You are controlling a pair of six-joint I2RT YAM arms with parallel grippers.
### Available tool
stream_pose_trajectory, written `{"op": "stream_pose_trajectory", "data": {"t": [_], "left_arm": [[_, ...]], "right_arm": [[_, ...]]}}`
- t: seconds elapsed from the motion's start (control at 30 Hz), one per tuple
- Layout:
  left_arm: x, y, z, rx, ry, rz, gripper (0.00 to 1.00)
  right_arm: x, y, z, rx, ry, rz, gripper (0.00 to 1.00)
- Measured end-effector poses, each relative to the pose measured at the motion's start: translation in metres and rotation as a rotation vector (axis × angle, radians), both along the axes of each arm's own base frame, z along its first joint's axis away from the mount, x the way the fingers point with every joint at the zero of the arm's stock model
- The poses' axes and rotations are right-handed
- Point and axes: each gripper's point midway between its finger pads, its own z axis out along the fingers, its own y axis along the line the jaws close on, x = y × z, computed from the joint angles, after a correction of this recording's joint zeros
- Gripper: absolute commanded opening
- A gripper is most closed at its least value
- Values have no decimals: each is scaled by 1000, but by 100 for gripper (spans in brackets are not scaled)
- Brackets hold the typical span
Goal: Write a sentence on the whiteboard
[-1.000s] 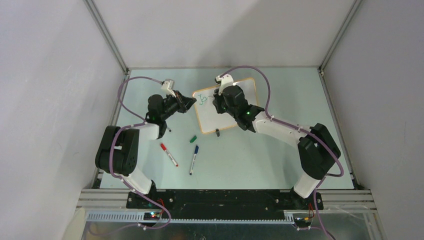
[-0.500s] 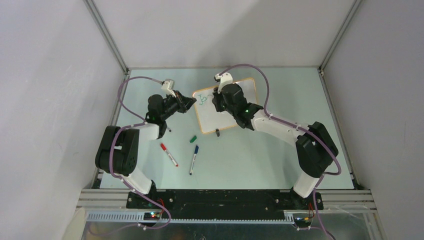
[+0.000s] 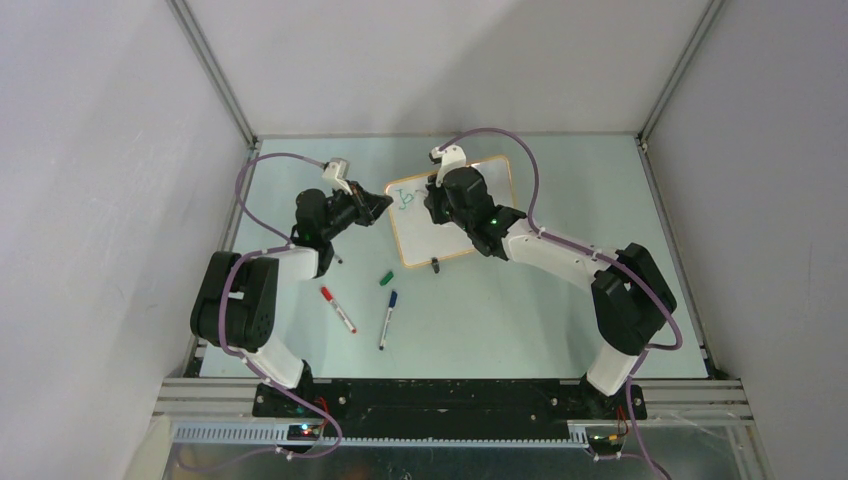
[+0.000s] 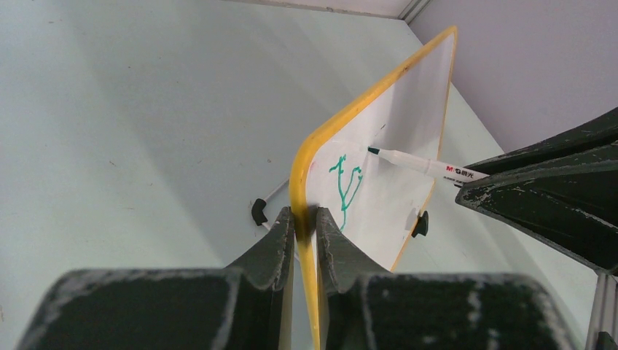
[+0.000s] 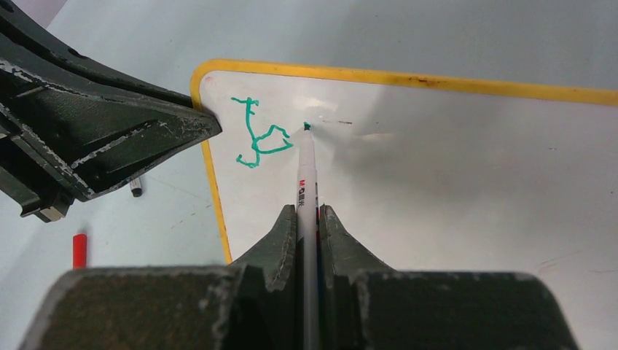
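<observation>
One whiteboard [image 3: 445,245] sits propped at a tilt at the table's far middle, between two grippers. On its left edge the left gripper [image 4: 304,219] is pinched tight on the yellow frame. One small patch of green lettering [image 5: 256,137] marks the upper left corner. Just to its right is the tip of the one green marker [image 5: 307,171], which the right gripper [image 5: 307,215] clamps with its fingers nearly together. The top view shows three loose items nearer the bases: a red marker [image 3: 338,309], a green cap [image 3: 386,278] and a blue marker [image 3: 387,318]. The right wrist view catches only the red one's end. The left wrist view shows both black clip feet [image 4: 419,224], the top view just one.
</observation>
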Motion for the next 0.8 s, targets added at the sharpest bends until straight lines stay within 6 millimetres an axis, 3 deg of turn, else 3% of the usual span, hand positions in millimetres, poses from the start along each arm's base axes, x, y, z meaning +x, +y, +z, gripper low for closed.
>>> {"op": "stream_pose_trajectory", "data": {"t": [0.8], "left_arm": [[0, 0, -1, 1, 6, 2, 0]], "right_arm": [[-5, -3, -8, -31, 27, -9, 0]]}}
